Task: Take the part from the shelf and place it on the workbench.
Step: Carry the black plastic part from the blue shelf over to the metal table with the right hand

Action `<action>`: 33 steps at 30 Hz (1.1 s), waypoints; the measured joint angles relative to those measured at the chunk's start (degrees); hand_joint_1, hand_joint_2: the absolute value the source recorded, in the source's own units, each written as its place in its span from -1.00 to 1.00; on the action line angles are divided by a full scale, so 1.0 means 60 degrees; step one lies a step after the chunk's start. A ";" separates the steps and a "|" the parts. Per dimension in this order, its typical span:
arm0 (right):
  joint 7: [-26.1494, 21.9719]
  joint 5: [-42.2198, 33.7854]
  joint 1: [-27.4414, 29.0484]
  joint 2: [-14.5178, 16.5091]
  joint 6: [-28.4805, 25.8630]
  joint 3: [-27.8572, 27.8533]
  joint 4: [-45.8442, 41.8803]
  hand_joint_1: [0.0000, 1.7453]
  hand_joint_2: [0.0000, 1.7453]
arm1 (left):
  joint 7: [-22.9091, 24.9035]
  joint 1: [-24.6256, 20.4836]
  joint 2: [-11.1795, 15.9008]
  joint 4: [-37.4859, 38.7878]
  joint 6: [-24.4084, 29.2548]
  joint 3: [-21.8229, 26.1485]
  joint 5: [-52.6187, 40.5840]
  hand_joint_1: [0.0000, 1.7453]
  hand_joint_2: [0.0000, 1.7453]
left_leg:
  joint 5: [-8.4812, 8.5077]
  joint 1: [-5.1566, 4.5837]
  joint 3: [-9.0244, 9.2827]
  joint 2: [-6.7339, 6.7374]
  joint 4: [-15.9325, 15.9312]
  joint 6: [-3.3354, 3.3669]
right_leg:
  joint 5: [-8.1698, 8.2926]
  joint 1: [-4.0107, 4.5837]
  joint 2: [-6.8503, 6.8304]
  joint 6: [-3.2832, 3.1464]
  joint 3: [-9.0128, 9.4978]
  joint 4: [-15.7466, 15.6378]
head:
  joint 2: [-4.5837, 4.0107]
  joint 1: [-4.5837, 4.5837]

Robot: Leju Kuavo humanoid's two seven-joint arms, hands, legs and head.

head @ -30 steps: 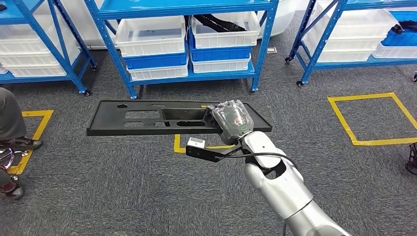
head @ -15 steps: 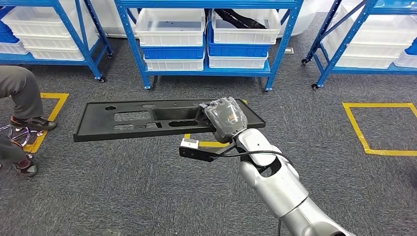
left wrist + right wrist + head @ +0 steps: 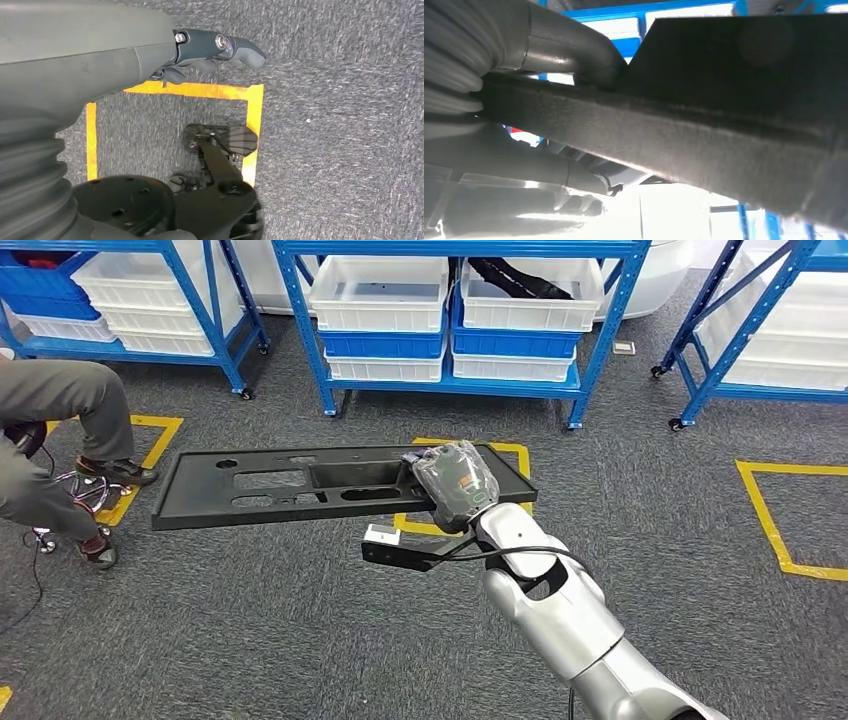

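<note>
The part (image 3: 280, 485) is a long flat black panel with several cut-outs, held level above the grey carpet. My right hand (image 3: 455, 485) grips its right end, with the silver arm reaching up from the lower right. In the right wrist view the panel's edge (image 3: 704, 145) runs across close to the camera, with the thumb (image 3: 569, 45) over one face and the fingers (image 3: 574, 180) under the other. My left hand (image 3: 210, 50) hangs over the floor, holding nothing, its thumb stretched out.
Blue shelf racks (image 3: 600, 330) with white and blue bins (image 3: 380, 295) stand ahead; one bin holds another black part (image 3: 520, 280). A seated person's legs (image 3: 50, 440) are at the left. Yellow tape squares (image 3: 790, 520) mark the carpet.
The whole picture has shifted right, so the camera has turned left; the seated person is further into view. The panel stays in my right hand's grip.
</note>
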 joint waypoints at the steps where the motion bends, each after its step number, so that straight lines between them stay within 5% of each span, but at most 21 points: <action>1: -0.0001 -0.0003 0.0004 -0.0004 0.0000 0.0005 0.0006 0.98 1.00 | 0.0001 -0.0005 -0.0004 0.0000 -0.0005 0.0000 -0.0006 -1.00 1.00 | -0.0335 0.0004 -0.0296 0.0109 0.0711 -0.0025 | 0.0012 0.0036 -0.0098 -0.0024 -0.0029 0.0002 | -0.0001 -0.0017; 3: -0.0001 -0.0006 0.0029 -0.0015 0.0000 0.0026 0.0023 0.98 1.00 | 0.0006 0.0001 -0.0007 0.0000 -0.0022 0.0000 -0.0021 -1.00 1.00 | -0.0562 0.0005 -0.0532 0.0184 0.1428 -0.0024 | 0.0026 0.0091 -0.0296 -0.0048 -0.0071 0.0004 | -0.0002 -0.0016; 4: -0.0001 -0.0011 0.0037 -0.0016 0.0000 0.0037 0.0029 0.98 1.00 | 0.0010 0.0008 -0.0008 0.0000 -0.0034 0.0000 -0.0028 -1.00 1.00 | -0.0417 0.0001 -0.0351 0.0205 0.1204 0.0004 | 0.0030 0.0108 -0.0384 -0.0054 -0.0078 0.0005 | -0.0002 -0.0019; 8: 0.0005 -0.0025 0.0018 -0.0020 -0.0033 0.0048 0.0031 0.98 1.00 | 0.0018 -0.0028 0.0002 -0.0009 -0.0054 -0.0001 -0.0053 -1.00 1.00 | 0.0319 -0.0136 0.1017 0.0661 -0.1120 0.0240 | 0.0019 0.0215 -0.0673 -0.0031 -0.0091 0.0011 | 0.0000 -0.0013; 11: 0.0010 0.0011 0.0043 -0.0024 -0.0065 0.0063 0.0026 0.98 1.00 | 0.0016 -0.0028 0.0004 -0.0011 -0.0054 -0.0001 -0.0065 -1.00 1.00 | 0.0364 -0.0203 0.1079 0.0552 -0.1376 0.0351 | 0.0011 0.0274 -0.0873 0.0048 -0.0107 -0.0015 | 0.0000 -0.0012; 14: 0.0008 0.0034 0.0064 -0.0028 -0.0115 0.0077 0.0016 0.98 1.00 | 0.0015 -0.0018 -0.0005 -0.0011 -0.0054 0.0000 -0.0065 -1.00 1.00 | 0.0518 -0.0134 0.1150 0.0337 -0.1576 0.0516 | -0.0366 0.0267 -0.0441 0.0078 -0.0383 0.0610 | -0.0001 0.0026; 17: 0.0006 0.0057 0.0183 -0.0085 -0.0163 0.0103 0.0017 0.98 1.00 | 0.0016 -0.0034 -0.0003 -0.0011 -0.0059 0.0001 -0.0065 -1.00 1.00 | 0.0562 -0.0138 0.1095 0.0038 -0.1583 0.0572 | -0.1081 0.0205 -0.0049 0.0012 -0.1220 0.2395 | 0.0000 0.0091; 19: 0.0006 0.0086 0.0272 -0.0119 -0.0164 0.0131 0.0018 0.98 1.00 | 0.0016 -0.0005 -0.0002 -0.0011 -0.0085 0.0001 -0.0071 -1.00 1.00 | 0.0581 -0.0137 0.1076 -0.0182 -0.1574 0.0561 | -0.1007 0.0178 -0.0020 0.0143 -0.1299 0.2521 | -0.0001 0.0106; 22: 0.0006 0.0095 0.0294 -0.0157 -0.0164 0.0148 0.0005 0.98 1.00 | 0.0016 0.0035 -0.0004 -0.0011 -0.0129 0.0000 -0.0122 -1.00 1.00 | 0.0590 -0.0148 0.1034 -0.0484 -0.1502 0.0473 | -0.0218 0.0069 0.0222 0.0394 -0.0460 0.0701 | -0.0002 0.0128; 24: 0.0006 0.0094 0.0299 -0.0175 -0.0164 0.0169 -0.0014 0.98 1.00 | 0.0016 0.0046 0.0003 -0.0011 -0.0138 0.0000 -0.0149 -1.00 1.00 | 0.0605 -0.0174 0.0940 -0.0622 -0.1439 0.0375 | 0.0007 0.0036 0.0373 0.0349 -0.0196 0.0093 | 0.0000 0.0124; 26: 0.0013 0.0097 0.0317 -0.0187 -0.0164 0.0194 -0.0026 0.98 1.00 | 0.0020 0.0080 0.0018 -0.0011 -0.0134 0.0002 -0.0162 -1.00 1.00 | 0.0646 -0.0158 0.0868 -0.0712 -0.1426 0.0289 | 0.0052 0.0046 0.0280 0.0226 -0.0206 0.0096 | 0.0000 0.0114; 28: 0.0035 0.0098 0.0319 -0.0180 -0.0164 0.0205 -0.0044 0.98 1.00 | 0.0036 0.0110 0.0042 -0.0009 -0.0126 0.0005 -0.0196 -1.00 1.00 | 0.0529 -0.0134 0.0765 -0.0559 -0.1257 0.0207 | 0.0094 0.0019 0.0166 0.0118 -0.0207 0.0083 | 0.0000 0.0089; 31: 0.0073 0.0107 0.0320 -0.0168 -0.0164 0.0215 -0.0095 0.98 1.00 | 0.0065 0.0096 0.0042 -0.0007 -0.0121 0.0006 -0.0248 -1.00 1.00 | -0.0311 -0.0099 0.0058 0.0049 0.0290 0.0062 | 0.0103 0.0044 -0.0064 -0.0024 -0.0203 0.0071 | 0.0000 -0.0017; 33: 0.0111 0.0156 0.0360 -0.0176 -0.0165 0.0232 -0.0111 0.98 1.00 | 0.0071 0.0102 0.0040 -0.0007 -0.0125 0.0005 -0.0262 -1.00 1.00 | -0.0685 -0.0069 -0.0436 0.0178 0.1348 0.0015 | 0.0090 0.0084 -0.0244 -0.0042 -0.0206 0.0073 | -0.0001 -0.0019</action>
